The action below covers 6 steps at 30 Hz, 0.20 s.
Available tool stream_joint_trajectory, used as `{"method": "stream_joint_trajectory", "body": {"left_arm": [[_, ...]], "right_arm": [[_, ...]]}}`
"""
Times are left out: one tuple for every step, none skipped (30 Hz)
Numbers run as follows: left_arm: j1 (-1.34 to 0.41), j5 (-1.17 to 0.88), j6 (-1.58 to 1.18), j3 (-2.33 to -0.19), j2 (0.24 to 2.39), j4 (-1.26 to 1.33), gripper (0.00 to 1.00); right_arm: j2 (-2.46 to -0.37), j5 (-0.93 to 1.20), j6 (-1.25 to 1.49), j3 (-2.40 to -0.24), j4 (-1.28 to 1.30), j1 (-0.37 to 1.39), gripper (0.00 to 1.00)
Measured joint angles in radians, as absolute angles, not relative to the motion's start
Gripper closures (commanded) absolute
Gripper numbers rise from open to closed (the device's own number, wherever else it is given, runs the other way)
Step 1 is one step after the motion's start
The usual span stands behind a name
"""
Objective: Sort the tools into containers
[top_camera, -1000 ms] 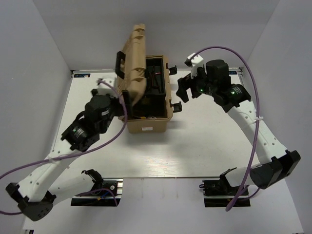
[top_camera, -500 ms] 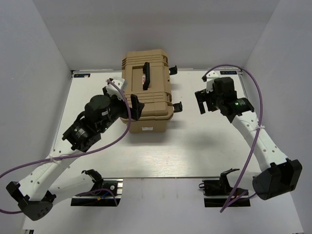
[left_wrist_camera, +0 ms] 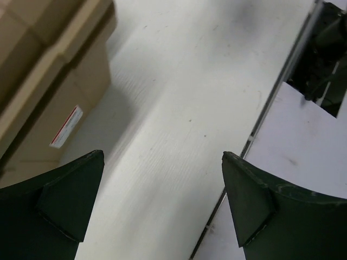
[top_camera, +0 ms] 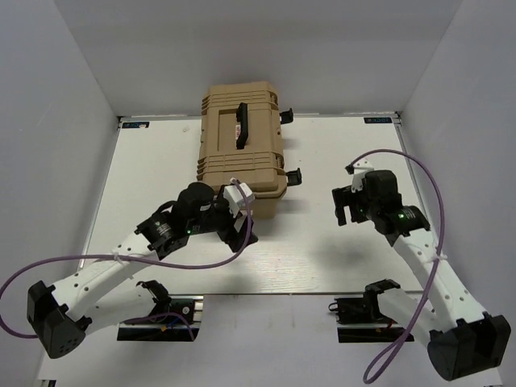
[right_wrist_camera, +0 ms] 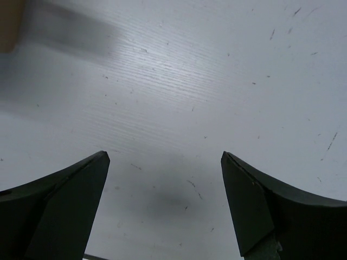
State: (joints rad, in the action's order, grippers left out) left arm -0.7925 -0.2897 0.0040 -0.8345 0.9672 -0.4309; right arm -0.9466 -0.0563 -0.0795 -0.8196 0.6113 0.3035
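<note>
Just beyond left gripper (top_camera: 240,229), closed toolbox (top_camera: 242,153), right gripper (top_camera: 348,211) well apart, both released, empty

toolbox (top_camera: 260,157) shut; interior hidden | left wrist view: toolbox cut by edge

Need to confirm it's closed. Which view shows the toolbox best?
Top external: the whole toolbox, shut, handle on top. Left wrist catches only one corner with a red-and-white label; right wrist only a blurred tan sliver at the frame's top-left corner.
</note>
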Motion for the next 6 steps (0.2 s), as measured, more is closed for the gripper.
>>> {"method": "stream_joint_trajectory", "body": {"left_arm": [[-0.800,-0.303,0.015,-0.834,0.970,-0.422,0.00],[-0.807,-0.311,0.024,-0.834,0.975,-0.413,0.00],[-0.816,-0.320,0.031,-0.834,0.983,-0.403,0.00],[-0.824,-0.326,0.038,-0.834,0.995,-0.391,0.00],[-0.833,-0.330,0.044,-0.831,1.008,-0.378,0.00],[-0.839,-0.331,0.047,-0.828,1.020,-0.367,0.00]], "right_arm": [[-0.917,-0.059,-0.078,-0.811,0.604,0.302,0.10],[-0.899,-0.064,-0.080,-0.806,0.598,0.301,0.10],[-0.886,-0.068,-0.083,-0.800,0.593,0.299,0.10],[-0.877,-0.068,-0.090,-0.790,0.588,0.296,0.10],[-0.871,-0.067,-0.102,-0.778,0.582,0.294,0.10],[-0.866,-0.067,-0.112,-0.762,0.574,0.289,0.10]]}}
